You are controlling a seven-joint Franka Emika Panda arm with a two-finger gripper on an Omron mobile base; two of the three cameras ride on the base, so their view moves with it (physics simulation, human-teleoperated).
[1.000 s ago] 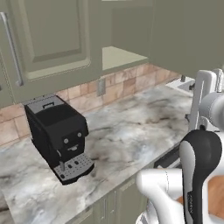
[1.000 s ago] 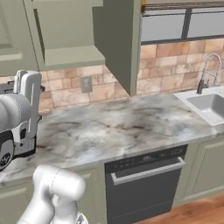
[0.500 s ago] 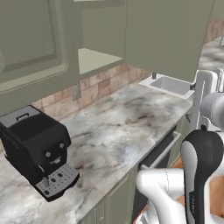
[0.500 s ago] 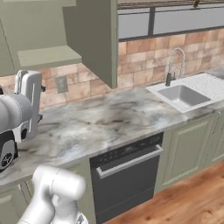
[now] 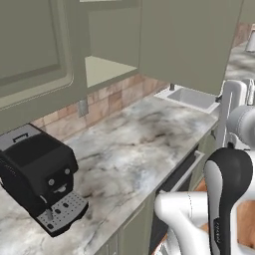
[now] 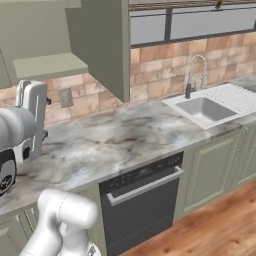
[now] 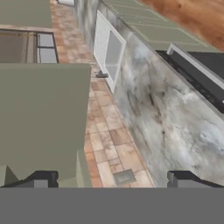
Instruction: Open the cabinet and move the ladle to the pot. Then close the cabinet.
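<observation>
1. gripper [image 7: 112, 180]: jaws spread wide, nothing between the fingertips; it faces the brick backsplash [image 7: 111, 131] in the hand view.
2. coffee machine [image 5: 40, 182]: black, at far left of the left base view, standing on the marble counter [image 5: 129, 149].
3. cabinet [image 5: 32, 55]: sage-green upper unit above the coffee machine; its recessed-panel door shows at upper left. whether it is ajar cannot be judged from this angle.
4. open upper cabinet: just right of that cabinet, its door swung out to the right.
5. wall outlet [image 6: 65, 97]: on the backsplash below the open cabinet.
6. dishwasher [image 6: 142, 200]: dark front, under the counter.
7. sink [image 6: 202, 109]: at right, with a curved faucet [image 6: 195, 75] behind it.
</observation>
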